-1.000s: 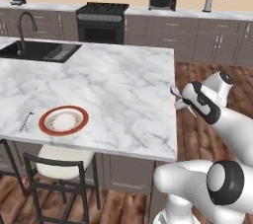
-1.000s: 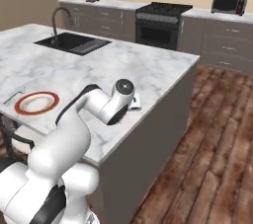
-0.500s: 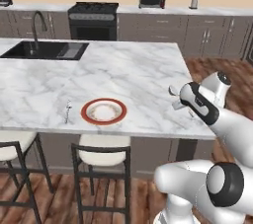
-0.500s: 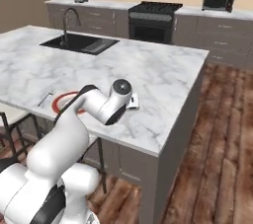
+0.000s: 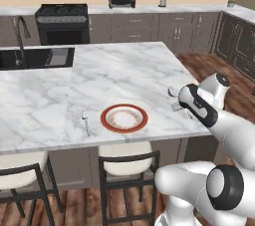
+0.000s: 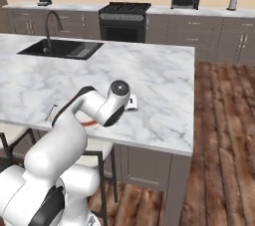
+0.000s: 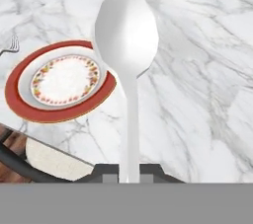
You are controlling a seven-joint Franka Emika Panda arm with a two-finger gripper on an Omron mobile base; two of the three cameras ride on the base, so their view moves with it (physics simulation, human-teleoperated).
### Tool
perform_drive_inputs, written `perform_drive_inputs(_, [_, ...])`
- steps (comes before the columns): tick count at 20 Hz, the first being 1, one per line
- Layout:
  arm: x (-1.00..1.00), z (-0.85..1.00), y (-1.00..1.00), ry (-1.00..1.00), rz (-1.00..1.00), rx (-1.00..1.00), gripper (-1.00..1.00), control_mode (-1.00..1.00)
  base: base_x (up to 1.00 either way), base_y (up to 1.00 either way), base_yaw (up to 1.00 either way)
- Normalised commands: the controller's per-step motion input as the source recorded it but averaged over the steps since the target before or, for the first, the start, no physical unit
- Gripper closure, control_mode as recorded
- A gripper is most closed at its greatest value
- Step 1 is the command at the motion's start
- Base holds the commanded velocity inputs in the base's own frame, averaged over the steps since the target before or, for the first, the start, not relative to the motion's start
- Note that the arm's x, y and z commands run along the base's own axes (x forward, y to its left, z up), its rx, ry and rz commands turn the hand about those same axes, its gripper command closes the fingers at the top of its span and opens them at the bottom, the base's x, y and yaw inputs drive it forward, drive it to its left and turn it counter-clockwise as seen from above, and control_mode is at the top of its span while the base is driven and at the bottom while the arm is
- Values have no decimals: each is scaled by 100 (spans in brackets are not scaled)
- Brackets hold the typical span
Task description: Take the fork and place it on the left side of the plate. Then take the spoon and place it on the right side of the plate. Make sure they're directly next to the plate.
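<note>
The gripper (image 7: 129,168) is closed on the thin handle of the spoon (image 7: 127,45). In the hand view the spoon sticks straight out from the gripper, with its round end up in the air above the bench (image 7: 197,70).

In the left base view the gripper (image 5: 175,101) hangs over the right edge of the white marble bench (image 5: 119,75), and the round end of the spoon (image 5: 171,91) peeks out beside it. It is well apart from the plate (image 5: 124,118).

The plate has a red rim and sits flat near the front edge of the bench. The fork (image 5: 85,122) lies flat on the bench just left of the plate, close to it but not touching.

Two stools (image 5: 128,163) stand under the front of the bench.
</note>
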Motion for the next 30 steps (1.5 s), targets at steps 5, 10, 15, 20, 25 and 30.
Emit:
perform_drive_inputs(5, [0,0,0,0,0,0,100,100,41,40,-31])
perform_drive_inputs(10, [0,0,0,0,0,0,100,100,59,24,-25])
perform_drive_inputs(15, [23,-25,18,11,-2,-1,100,-100,28,3,-6])
perform_drive_inputs(20, [33,-61,66,24,-1,-9,100,-100,0,0,0])
perform_drive_inputs(25, [29,-40,60,19,0,-6,100,-100,0,0,0])
perform_drive_inputs(30, [13,-25,34,11,0,-1,100,-100,0,0,0])
